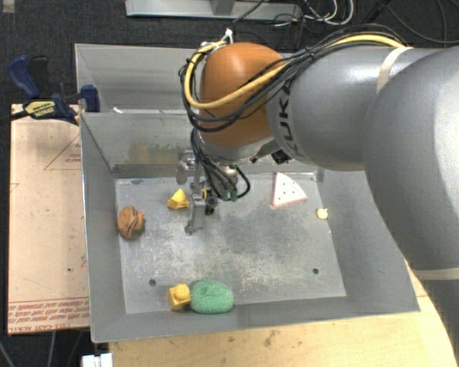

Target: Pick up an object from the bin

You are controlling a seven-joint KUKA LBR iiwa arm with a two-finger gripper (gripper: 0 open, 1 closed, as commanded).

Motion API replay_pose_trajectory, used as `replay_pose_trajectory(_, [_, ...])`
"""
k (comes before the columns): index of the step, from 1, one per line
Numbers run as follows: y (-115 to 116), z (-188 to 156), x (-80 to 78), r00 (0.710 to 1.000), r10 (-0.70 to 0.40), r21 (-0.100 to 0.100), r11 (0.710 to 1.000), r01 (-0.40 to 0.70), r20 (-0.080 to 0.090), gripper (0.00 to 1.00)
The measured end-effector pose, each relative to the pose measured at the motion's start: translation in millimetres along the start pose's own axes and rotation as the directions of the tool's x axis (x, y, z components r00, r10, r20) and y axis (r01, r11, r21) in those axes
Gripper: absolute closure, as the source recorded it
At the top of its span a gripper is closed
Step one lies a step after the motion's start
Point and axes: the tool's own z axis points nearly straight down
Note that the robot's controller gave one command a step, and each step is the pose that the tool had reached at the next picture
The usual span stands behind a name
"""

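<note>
My gripper (200, 215) hangs low over the bin floor, left of the middle and toward the back. Its fingers stand open with nothing between them. A small yellow chunk (177, 199) lies just to its left, close to the left finger but apart from it. Farther left rests a brown, rounded lump (130, 222). A white and pink triangular wedge (288, 192) lies to the gripper's right, near the back wall.
At the front of the bin lies a green oval thing (213, 297) with a yellow block (180, 296) touching its left end. A tiny pale yellow bit (322, 214) sits at the right. The arm covers the bin's back right part.
</note>
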Motion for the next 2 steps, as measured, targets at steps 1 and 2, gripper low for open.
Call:
replay_pose_trajectory(1, [-1, -5, -1.2, 1.000, 0.002, -0.001, 1.000, -0.002, 0.006, 0.00])
replay_pose_trajectory(2, [3, 33, -22.5, 1.000, 0.023, -0.004, 1.000, -0.023, 0.016, 0.00])
